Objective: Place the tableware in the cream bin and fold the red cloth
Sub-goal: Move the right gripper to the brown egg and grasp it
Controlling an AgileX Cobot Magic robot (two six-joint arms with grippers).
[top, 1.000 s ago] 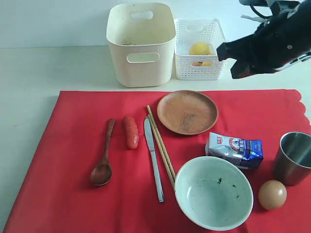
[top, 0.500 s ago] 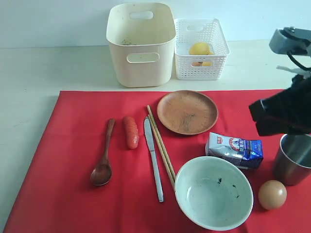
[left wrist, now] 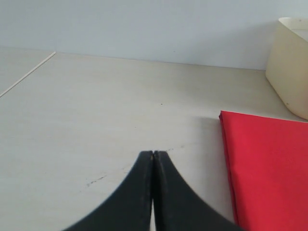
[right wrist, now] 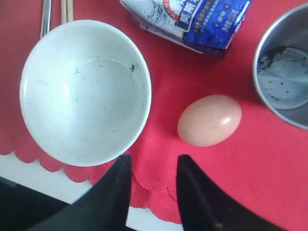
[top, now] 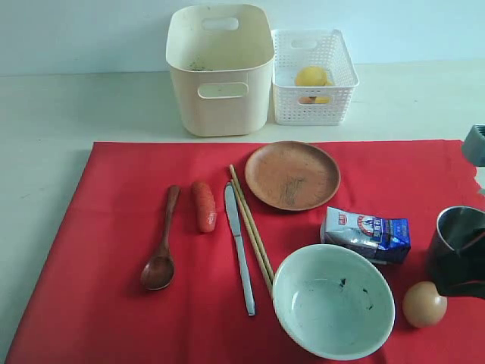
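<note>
1. The large bright-red fabric cloth (top: 114,250) lies unfolded on the table (top: 76,106), carrying all the tableware.
2. The tall cream plastic bin (top: 220,114) stands behind it; no tableware shows inside.
3. The right gripper (right wrist: 153,162) has swung down to the cloth's scalloped edge, near the pale round bowl (right wrist: 84,91), the brown egg (right wrist: 209,120) and the steel cup (right wrist: 284,72).
4. Its fingers (right wrist: 113,192) have just spread, empty, so a first pickup looks imminent.
5. The left gripper (left wrist: 153,155) idles, its fingers pressed together.

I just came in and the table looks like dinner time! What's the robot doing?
The robot is tidying up. Its right gripper hovers open over the red cloth near the egg and whitish bowl, holding nothing. Its left gripper is shut above bare table beside the cloth. The brown plate, wooden spoon, table knife, chopsticks, bowl and steel cup all lie on the unfolded cloth, none in the cream bin yet.
</note>
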